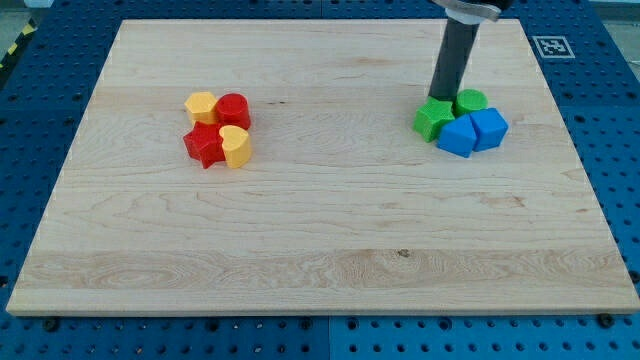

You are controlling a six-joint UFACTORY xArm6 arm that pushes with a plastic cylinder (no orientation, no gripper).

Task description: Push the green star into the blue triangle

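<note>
Wooden board (320, 220) seen from above. My tip (441, 97), a bare rod with no jaws to open or close, touches the green star (432, 119) at the view's right. That star touches the blue triangle (458, 136).

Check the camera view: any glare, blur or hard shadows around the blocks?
Camera view: even, soft lighting, no glare on the wooden board. Blocks sharp, with only faint shadows. My tip is in focus, just above the green star, which touches the blue triangle. The rod's top is cropped by the view's top.
</note>
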